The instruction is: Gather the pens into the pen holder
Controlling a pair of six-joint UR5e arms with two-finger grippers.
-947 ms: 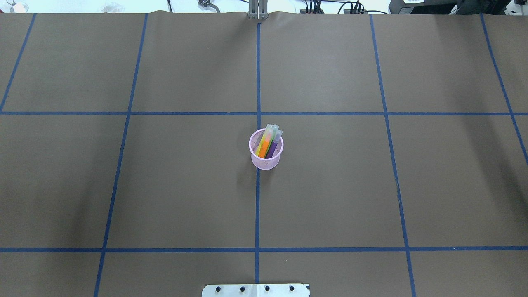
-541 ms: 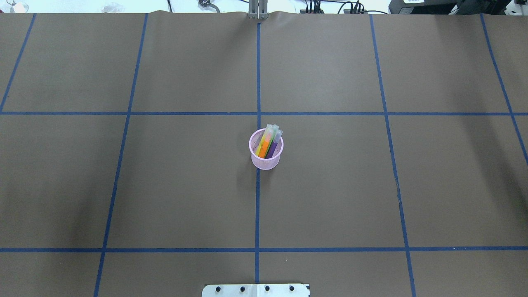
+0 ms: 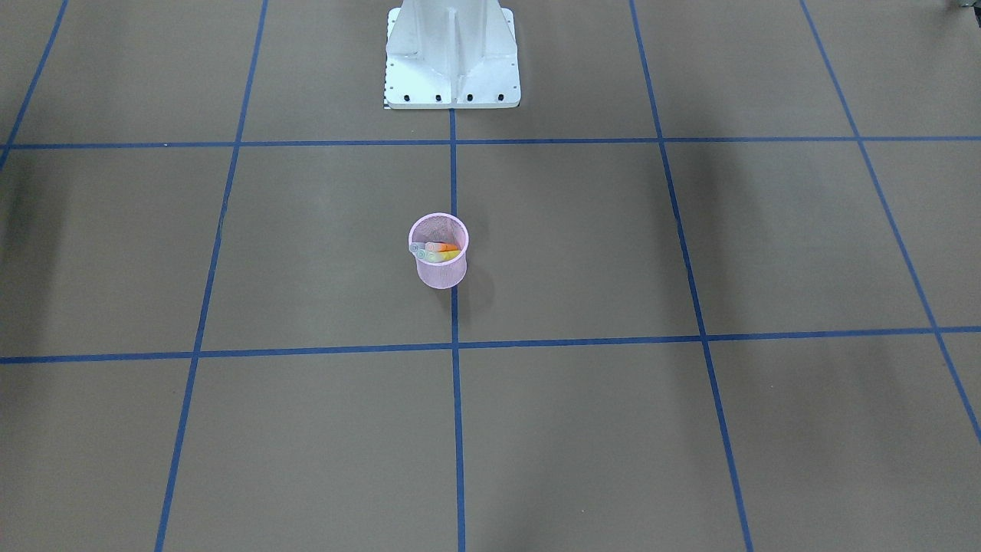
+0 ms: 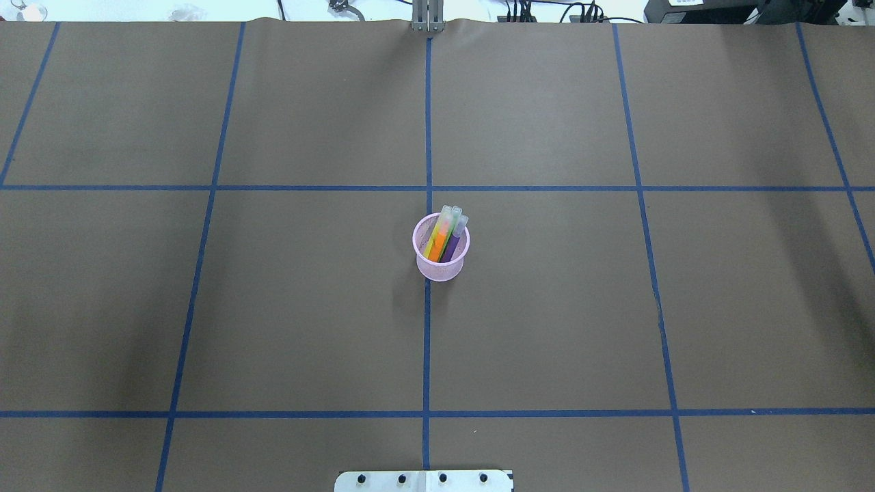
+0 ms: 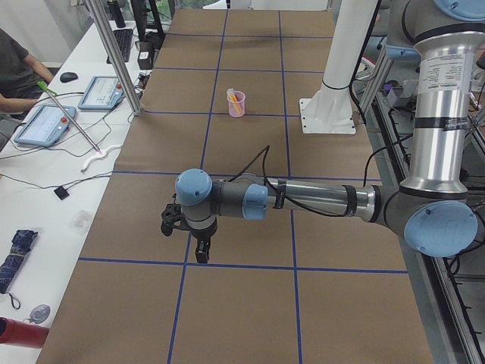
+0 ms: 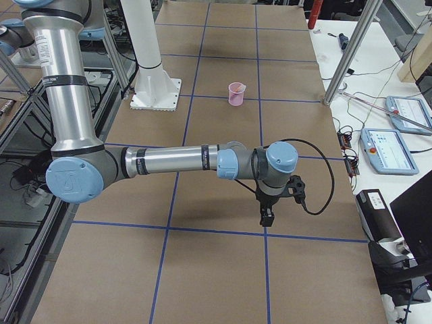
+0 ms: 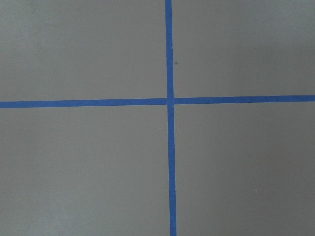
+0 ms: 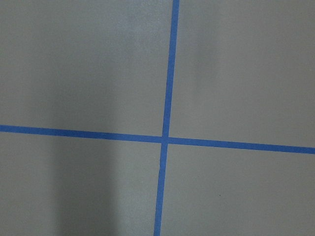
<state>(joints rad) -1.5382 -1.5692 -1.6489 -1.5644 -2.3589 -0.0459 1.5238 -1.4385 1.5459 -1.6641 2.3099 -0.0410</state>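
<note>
The pink mesh pen holder (image 4: 443, 268) stands upright at the table's middle, on the centre tape line. Several pens (image 4: 441, 236) lean inside it: yellow, orange, green and purple, their pale caps poking over the far rim. The front-facing view also has the pen holder (image 3: 442, 273) with the pens (image 3: 440, 250) in it. My left gripper (image 5: 200, 253) hangs over bare paper far off at the table's left end, and my right gripper (image 6: 266, 217) likewise at the right end. Only the side views catch them, so I cannot tell whether they are open or shut.
Brown paper with a blue tape grid (image 4: 427, 137) covers the table. The robot's white base (image 3: 451, 57) stands at the near edge. A side desk with tablets (image 5: 45, 125) and a seated person (image 5: 19, 64) runs along the far edge. Both wrist views hold only tape crossings.
</note>
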